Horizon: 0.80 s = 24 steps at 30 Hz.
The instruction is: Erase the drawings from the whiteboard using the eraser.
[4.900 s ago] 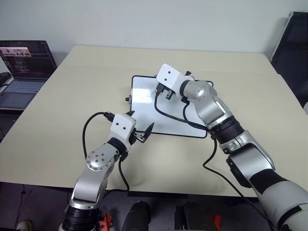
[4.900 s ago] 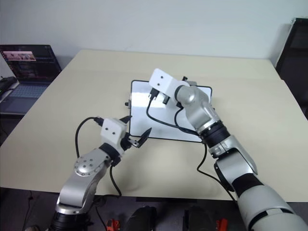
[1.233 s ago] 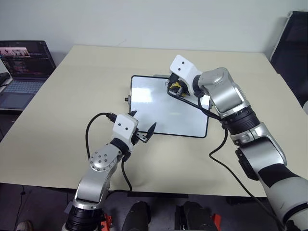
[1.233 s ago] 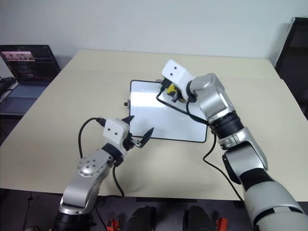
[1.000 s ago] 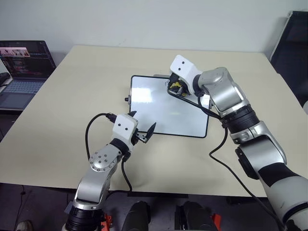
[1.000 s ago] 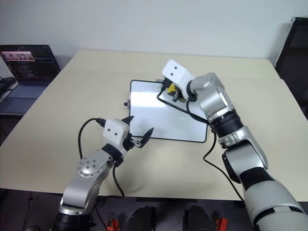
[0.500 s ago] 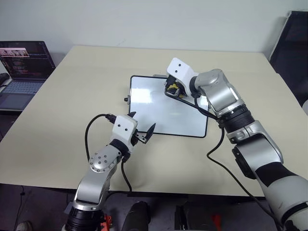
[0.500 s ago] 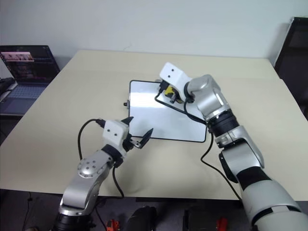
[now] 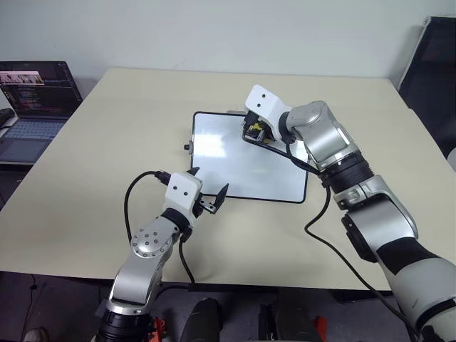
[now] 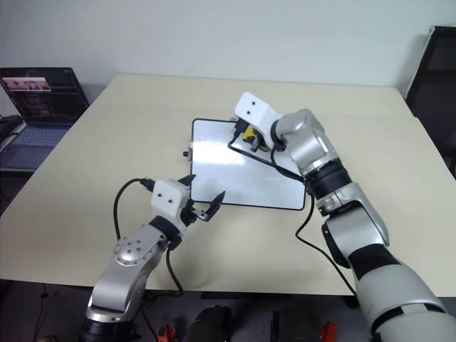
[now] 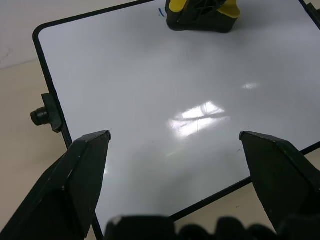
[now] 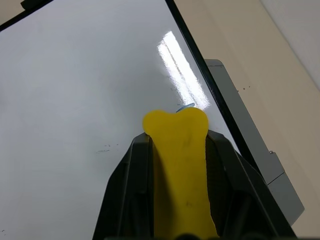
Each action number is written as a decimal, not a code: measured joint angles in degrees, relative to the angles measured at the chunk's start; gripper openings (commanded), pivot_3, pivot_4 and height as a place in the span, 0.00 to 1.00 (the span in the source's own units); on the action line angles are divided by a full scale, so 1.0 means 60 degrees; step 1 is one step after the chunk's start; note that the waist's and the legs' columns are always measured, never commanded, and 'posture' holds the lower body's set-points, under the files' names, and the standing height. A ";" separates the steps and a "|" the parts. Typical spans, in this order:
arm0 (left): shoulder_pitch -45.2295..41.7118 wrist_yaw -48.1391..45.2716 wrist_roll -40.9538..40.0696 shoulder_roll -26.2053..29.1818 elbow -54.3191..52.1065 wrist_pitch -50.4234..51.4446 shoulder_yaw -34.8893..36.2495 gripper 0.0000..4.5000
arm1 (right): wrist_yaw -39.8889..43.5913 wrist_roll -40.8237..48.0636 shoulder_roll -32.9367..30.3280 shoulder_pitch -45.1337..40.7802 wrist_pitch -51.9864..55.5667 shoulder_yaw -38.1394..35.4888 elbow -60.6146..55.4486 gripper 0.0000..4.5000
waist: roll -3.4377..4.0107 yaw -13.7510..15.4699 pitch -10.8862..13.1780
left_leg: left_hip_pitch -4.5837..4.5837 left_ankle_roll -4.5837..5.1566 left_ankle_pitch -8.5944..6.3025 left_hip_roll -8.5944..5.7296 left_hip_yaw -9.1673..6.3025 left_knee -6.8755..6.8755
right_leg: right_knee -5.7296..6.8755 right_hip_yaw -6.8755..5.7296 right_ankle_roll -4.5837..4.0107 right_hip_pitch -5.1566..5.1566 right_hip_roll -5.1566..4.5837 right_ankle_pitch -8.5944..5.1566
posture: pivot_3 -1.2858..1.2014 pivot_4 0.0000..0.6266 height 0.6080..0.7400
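So the eraser [image 12: 181,165] sits clamped in the right pincer [image 9: 255,131], pressed on the whiteboard [image 9: 235,167] near its far edge, beside a tiny leftover blue stroke [image 12: 185,106]. Left pincer [image 9: 208,191] hovers spread wide over the counter [image 9: 107,149] at the board's near corner.

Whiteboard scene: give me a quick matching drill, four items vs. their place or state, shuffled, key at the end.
1. eraser
2. left gripper
3. laptop
4. blue stroke

A. open, near the whiteboard's front edge
B. off the table's left side
C. clamped in the right gripper
D. on the board by the eraser's tip

Pairs: 1-C, 2-A, 3-B, 4-D
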 measured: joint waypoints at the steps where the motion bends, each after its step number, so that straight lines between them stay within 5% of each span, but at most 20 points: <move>1: 0.0000 0.0001 0.0000 0.0000 0.0000 0.0001 0.0000 1.00 | 0.0000 -0.0006 0.0002 -0.0033 -0.0082 0.0000 0.0086 0.24 | 0.0000 0.0000 0.0000 | 0.0000 0.0000 0.0000 0.0000 -0.0001 0.0000 | 0.0000 0.0000 0.0000 0.0001 0.0000 0.0000 | 0.52 0.24 1.00; 24: 0.0077 0.0034 0.0017 0.0000 -0.0054 0.0001 0.0006 1.00 | -0.0058 -0.0093 0.0633 -0.0616 -0.0775 -0.0007 0.1278 0.24 | 0.0000 -0.0019 0.0000 | 0.0007 0.0000 0.0000 0.0003 0.0007 0.0000 | 0.0009 0.0002 0.0000 -0.0002 0.0002 0.0000 | 0.52 0.24 1.00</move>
